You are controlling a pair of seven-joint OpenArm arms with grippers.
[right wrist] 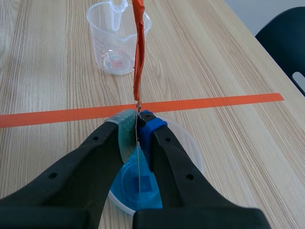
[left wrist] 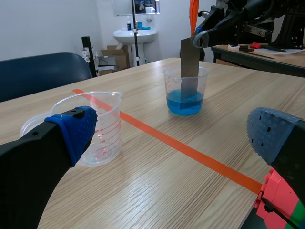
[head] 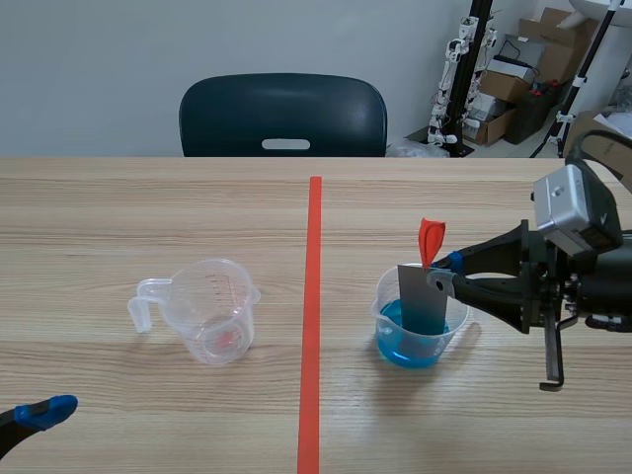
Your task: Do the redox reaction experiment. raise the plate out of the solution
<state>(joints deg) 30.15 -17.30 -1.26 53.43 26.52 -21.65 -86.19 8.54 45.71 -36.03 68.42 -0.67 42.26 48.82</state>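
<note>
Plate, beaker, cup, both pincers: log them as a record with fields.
plate: upright, lower end in the blue solution, red tag on top
beaker: right of the tape line, holds the solution
right pincer: shut on the plate's upper edge
cup: clear, left of the tape line, apart from the beaker
left pincer: open, low at the table's near left, holding nothing
task state: plate not yet out of the solution
</note>
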